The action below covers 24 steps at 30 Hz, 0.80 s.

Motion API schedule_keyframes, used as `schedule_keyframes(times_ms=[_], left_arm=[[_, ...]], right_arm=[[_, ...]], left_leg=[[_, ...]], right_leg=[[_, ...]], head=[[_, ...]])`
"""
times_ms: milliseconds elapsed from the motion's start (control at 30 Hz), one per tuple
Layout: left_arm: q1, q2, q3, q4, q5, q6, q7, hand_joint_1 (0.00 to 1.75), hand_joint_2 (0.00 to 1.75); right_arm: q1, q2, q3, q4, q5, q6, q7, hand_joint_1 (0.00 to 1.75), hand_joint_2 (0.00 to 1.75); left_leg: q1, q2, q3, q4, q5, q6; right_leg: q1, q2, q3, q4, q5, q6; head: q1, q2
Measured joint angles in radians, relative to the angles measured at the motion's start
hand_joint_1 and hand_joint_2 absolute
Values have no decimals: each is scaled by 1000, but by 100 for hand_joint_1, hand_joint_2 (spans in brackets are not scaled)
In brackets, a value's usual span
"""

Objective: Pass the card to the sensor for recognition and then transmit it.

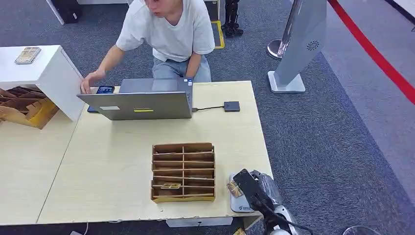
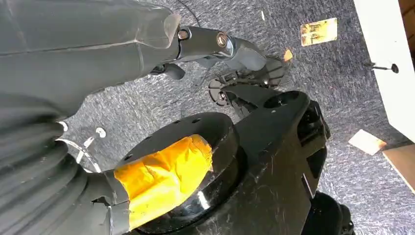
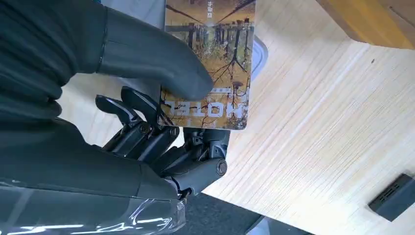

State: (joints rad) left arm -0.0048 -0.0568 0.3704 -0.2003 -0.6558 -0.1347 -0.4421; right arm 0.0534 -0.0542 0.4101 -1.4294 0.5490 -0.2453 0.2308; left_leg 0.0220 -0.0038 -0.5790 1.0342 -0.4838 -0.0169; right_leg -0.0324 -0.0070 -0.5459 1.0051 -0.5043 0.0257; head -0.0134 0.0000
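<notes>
Currently: right hand (image 3: 161,122) pinching card (image 3: 210,63) between thumb and fingers, card's long axis pointing away from the palm over the grey sensor pad (image 1: 236,201); left hand's state unclear.

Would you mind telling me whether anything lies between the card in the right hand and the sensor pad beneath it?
Nothing visible does. The right hand pinches the card under its thumb, directly over the grey sensor pad at the table's near right corner. The wooden card organizer stands beside the pad, clear of it.
</notes>
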Motion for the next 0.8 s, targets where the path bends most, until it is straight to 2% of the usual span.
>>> schedule_keyframes(times_ms=[200, 300, 433, 700, 800], left_arm=[[0, 0, 0, 0, 0, 0, 0, 0, 175], [0, 0, 1, 0, -5, 2, -1, 0, 175], [0, 0, 3, 0, -8, 3, -3, 0, 175], [-3, 0, 4, 0, -18, 3, -13, 0, 175], [-5, 0, 4, 0, -25, 3, -16, 0, 175]], right_arm=[[0, 2, 0, 0, 18, -18, -1, 175, 175], [0, 6, -6, -5, 23, -45, -30, 175, 175], [2, 19, -23, -29, -30, -88, -119, 175, 175], [8, 30, -36, -110, -127, -119, -313, 175, 175], [13, 30, -36, -150, -142, -123, -356, 175, 175]], left_leg=[[0, 0, 0, 0, 0, 0], [0, 0, 0, 0, 0, 0], [0, 0, 0, 0, 0, 0], [0, 0, 0, 0, 0, 0], [0, 0, 0, 0, 0, 0]], right_leg=[[0, 0, 0, 0, 0, 0], [0, 0, 0, 0, 0, 0], [0, 0, 0, 0, 0, 0], [0, 0, 0, 0, 0, 0], [0, 0, 0, 0, 0, 0]], head=[[0, 0], [0, 0], [0, 0], [0, 0], [0, 0]])
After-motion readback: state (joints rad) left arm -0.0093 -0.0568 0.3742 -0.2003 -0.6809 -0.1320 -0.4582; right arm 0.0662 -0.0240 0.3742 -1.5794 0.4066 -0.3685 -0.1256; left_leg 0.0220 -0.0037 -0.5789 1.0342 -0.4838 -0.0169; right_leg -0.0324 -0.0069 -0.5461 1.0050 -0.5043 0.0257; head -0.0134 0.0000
